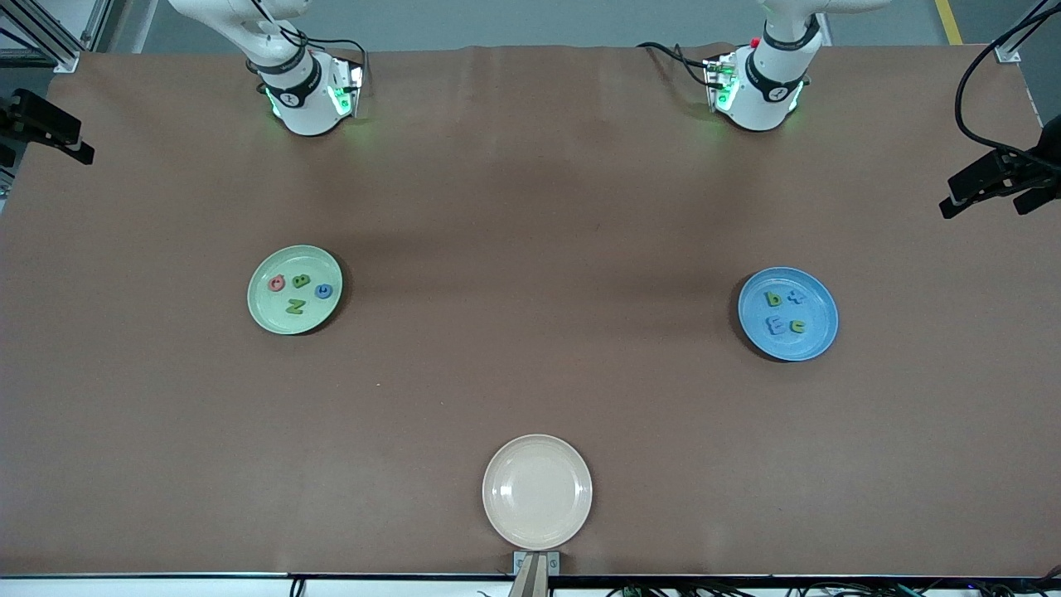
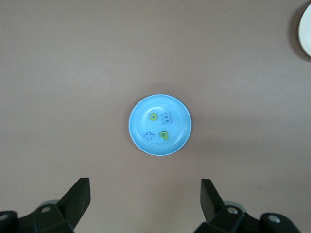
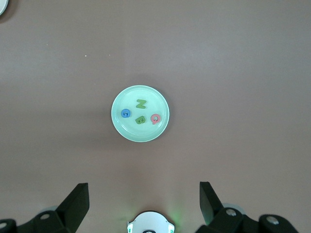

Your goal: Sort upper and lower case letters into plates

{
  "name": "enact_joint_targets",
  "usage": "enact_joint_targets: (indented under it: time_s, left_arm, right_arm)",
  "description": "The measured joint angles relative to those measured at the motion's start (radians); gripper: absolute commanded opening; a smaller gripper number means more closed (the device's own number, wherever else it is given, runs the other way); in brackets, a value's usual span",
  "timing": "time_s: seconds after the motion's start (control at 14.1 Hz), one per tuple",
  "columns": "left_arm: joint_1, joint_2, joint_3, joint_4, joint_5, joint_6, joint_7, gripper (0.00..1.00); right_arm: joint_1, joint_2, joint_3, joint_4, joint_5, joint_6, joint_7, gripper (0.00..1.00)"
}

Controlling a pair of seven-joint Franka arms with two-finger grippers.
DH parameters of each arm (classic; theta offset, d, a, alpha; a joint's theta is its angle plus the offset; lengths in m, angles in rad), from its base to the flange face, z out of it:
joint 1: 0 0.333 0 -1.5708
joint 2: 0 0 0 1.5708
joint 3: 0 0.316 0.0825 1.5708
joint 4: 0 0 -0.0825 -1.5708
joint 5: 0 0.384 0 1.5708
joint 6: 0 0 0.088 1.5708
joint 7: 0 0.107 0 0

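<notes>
The pale green plate (image 1: 269, 319) lies toward the right arm's end of the table. It holds a red Q (image 1: 277, 283), a green B (image 1: 301, 280), a blue G (image 1: 323, 290) and a green N (image 1: 295, 307). The blue plate (image 1: 816, 336) lies toward the left arm's end and holds a green b (image 1: 773, 298), a blue x (image 1: 796, 297) and two more letters. My left gripper (image 2: 145, 183) is open and empty, high over the table, with the blue plate (image 2: 177, 138) below it. My right gripper (image 3: 143, 187) is open and empty, high over the green plate (image 3: 141, 133). Both grippers show in the front view.
An empty cream-white plate (image 1: 537, 491) sits at the table edge nearest the front camera, midway between the arms. The arms' bases (image 1: 302, 99) (image 1: 758, 91) stand along the farthest edge. The black grippers (image 1: 995, 178) stick in at both ends of the table.
</notes>
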Motion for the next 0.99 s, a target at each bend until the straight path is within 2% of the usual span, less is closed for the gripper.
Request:
enact_joint_targets:
  time_s: [0.99]
  left_arm:
    - [-0.002,0.000,-0.050,0.000,0.006,0.000,0.026,1.00]
  right_arm:
    - [0.000,0.000,0.002,0.000,0.016,0.004,0.042,1.00]
